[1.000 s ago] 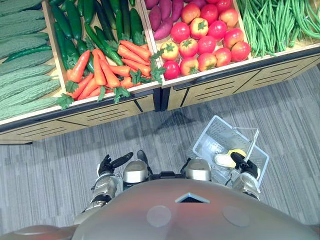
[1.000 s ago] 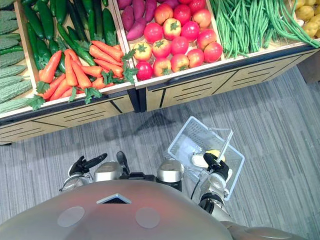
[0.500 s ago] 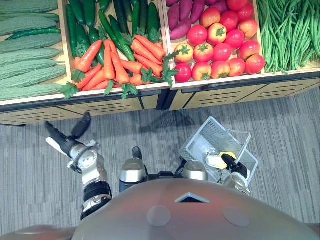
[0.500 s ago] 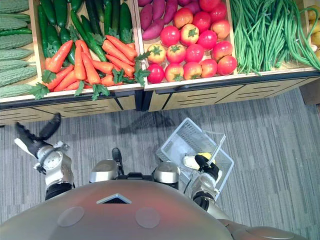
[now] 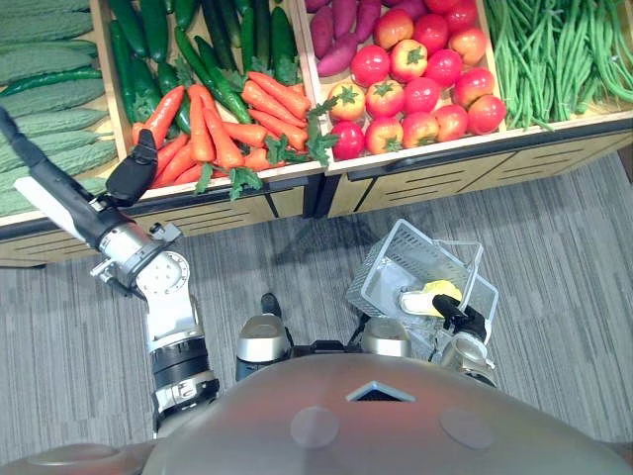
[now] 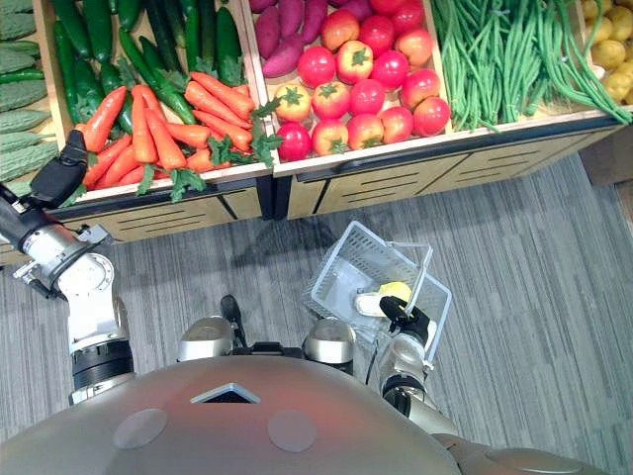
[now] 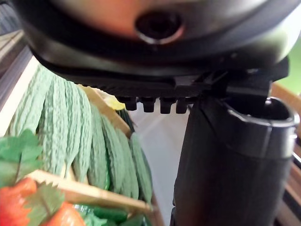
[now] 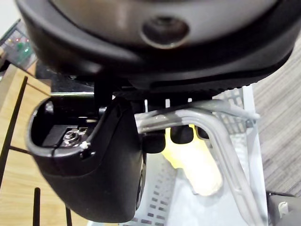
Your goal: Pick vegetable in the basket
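Two hands: left hand [image 5: 79, 213] high, right hand [image 5: 461, 323] low, well apart.
Left hand: fingers straight, thumb spread, empty; at the display's front edge, thumb over the carrots [image 5: 213, 134].
Right hand: fingers curled round the wire handle [image 8: 207, 122].
Basket [image 5: 394, 263]: white mesh, hanging tilted above the grey floor [image 5: 564, 228].
Vegetable [image 5: 432, 295]: pale yellow, lying inside the basket.
Neighbouring bin: ridged green gourds [image 7: 70, 132].

Orange, green-topped carrots [image 5: 213, 129] upper left; red tomatoes [image 5: 420, 84], purple sweet potatoes [image 5: 331, 30] top centre; green beans [image 5: 554, 49] upper right. White mesh basket [image 5: 394, 265], yellow vegetable [image 5: 438, 293] inside, over grey striped floor [image 5: 564, 228].
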You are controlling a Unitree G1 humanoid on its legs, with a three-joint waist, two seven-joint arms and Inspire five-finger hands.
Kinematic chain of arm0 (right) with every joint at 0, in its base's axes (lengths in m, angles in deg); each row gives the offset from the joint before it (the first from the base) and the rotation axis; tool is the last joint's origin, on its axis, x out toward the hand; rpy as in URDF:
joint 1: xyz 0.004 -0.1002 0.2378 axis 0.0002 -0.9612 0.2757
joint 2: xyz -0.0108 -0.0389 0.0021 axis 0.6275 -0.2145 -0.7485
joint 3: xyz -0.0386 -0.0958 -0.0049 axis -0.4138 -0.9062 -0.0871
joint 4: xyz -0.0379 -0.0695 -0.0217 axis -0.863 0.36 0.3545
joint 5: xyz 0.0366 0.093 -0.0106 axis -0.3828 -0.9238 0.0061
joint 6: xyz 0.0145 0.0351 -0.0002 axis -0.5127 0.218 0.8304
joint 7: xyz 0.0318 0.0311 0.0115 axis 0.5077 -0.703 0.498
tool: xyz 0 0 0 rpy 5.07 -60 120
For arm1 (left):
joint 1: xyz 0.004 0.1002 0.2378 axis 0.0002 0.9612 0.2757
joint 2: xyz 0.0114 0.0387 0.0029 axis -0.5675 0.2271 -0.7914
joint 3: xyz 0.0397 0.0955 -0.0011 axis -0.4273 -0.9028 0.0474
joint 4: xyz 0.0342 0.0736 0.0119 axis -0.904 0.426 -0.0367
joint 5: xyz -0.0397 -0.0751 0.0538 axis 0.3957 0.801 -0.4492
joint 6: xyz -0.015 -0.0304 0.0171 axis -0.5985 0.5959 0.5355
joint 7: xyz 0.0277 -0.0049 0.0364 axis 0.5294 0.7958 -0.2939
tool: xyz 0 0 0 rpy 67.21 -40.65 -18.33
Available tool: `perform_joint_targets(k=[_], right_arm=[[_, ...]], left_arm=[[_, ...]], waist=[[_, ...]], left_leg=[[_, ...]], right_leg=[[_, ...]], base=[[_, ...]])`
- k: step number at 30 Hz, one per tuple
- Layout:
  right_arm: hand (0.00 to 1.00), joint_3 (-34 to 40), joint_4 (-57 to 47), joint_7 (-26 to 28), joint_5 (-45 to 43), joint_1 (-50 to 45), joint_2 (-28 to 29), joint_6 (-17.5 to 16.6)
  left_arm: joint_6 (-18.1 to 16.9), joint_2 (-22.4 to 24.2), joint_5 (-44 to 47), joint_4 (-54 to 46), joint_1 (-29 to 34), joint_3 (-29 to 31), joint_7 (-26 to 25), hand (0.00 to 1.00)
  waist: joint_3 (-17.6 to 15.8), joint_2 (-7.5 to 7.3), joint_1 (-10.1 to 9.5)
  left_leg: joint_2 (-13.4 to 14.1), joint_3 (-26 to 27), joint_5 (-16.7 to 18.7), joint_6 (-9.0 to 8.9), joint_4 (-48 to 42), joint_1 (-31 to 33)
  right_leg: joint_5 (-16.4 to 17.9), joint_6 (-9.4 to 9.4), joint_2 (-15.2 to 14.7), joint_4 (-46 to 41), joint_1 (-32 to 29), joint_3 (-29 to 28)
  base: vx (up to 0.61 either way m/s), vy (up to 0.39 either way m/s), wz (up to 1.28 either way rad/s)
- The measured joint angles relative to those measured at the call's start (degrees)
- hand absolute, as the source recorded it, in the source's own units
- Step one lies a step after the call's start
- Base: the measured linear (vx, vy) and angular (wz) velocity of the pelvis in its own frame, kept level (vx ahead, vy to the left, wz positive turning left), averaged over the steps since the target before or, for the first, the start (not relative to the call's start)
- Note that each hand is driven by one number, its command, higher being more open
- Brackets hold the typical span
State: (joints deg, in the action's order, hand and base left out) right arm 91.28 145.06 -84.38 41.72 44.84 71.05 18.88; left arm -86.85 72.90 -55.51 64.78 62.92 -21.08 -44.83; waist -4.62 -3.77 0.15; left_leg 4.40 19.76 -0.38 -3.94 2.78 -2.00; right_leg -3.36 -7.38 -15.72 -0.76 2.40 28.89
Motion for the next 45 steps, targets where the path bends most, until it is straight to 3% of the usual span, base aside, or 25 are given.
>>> perform_joint_targets(k=[3, 12, 21, 30, 37, 45], right_arm=[[0.0, -0.7, -1.5, 0.9, 0.4, 0.1, -0.2, 0.0], [0.0, -4.7, -3.2, 1.6, 2.5, 0.0, -1.5, 0.1], [0.0, -5.0, -3.2, 2.2, 3.1, 0.3, -1.5, 0.2], [0.0, -5.1, -3.7, 3.5, 4.1, 0.3, -1.5, 1.0], [0.0, -5.2, -4.7, 3.8, 4.1, 0.2, -1.5, 1.8], [0.0, -5.7, -4.9, 3.8, 4.1, -0.2, -1.5, 1.8]], left_arm=[[1.9, -1.6, -0.2, 4.2, -1.8, -1.1, 3.2, 1.0], [7.0, -3.4, -6.8, 8.7, -4.4, -2.7, 6.2, 1.0], [11.6, -3.4, -8.7, 9.9, -7.5, -1.8, 7.2, 1.0], [16.3, -3.3, -7.7, 12.3, -11.1, 1.0, 8.2, 1.0], [17.5, -3.1, -4.0, 12.7, -12.8, 1.2, 7.6, 1.0], [17.4, -2.8, -3.9, 12.7, -14.2, -3.6, 7.0, 1.0]], waist=[[0.1, 0.16, 0.38], [0.1, 0.75, 1.55], [0.2, 0.92, 1.68], [0.2, 0.92, 1.67], [0.2, 0.92, 1.79], [0.2, 0.89, 1.96]], left_leg=[[0.1, 1.2, 0.3, 0.14, -1.0, 1.0], [0.1, 2.7, 0.2, 0.19, -2.0, 1.9], [0.1, 3.8, 0.0, 0.06, -1.3, 1.4], [0.1, 4.4, 0.3, -0.01, -0.5, -0.1], [0.1, 4.9, 0.4, -0.1, -0.5, -0.5], [0.2, 5.3, 0.4, -0.1, -0.5, -0.8]], right_leg=[[-0.6, 0.41, 0.0, 0.0, -1.5, -1.5], [-0.8, 0.61, 0.3, 0.1, -3.4, -4.2], [-1.0, 0.94, 0.8, 1.3, -3.4, -5.4], [-1.1, 2.66, 1.2, 1.9, -2.3, -5.7], [-1.1, 2.67, 1.2, 1.9, -2.2, -6.2], [-1.1, 2.65, 1.3, 1.8, -2.3, -6.9]], base=[[-0.06, -0.003, -0.19], [-0.06, -0.02, -0.11], [-0.01, -0.015, -0.06], [0.0, -0.004, -0.01], [-0.02, -0.023, -0.04], [-0.03, -0.031, -0.03]])
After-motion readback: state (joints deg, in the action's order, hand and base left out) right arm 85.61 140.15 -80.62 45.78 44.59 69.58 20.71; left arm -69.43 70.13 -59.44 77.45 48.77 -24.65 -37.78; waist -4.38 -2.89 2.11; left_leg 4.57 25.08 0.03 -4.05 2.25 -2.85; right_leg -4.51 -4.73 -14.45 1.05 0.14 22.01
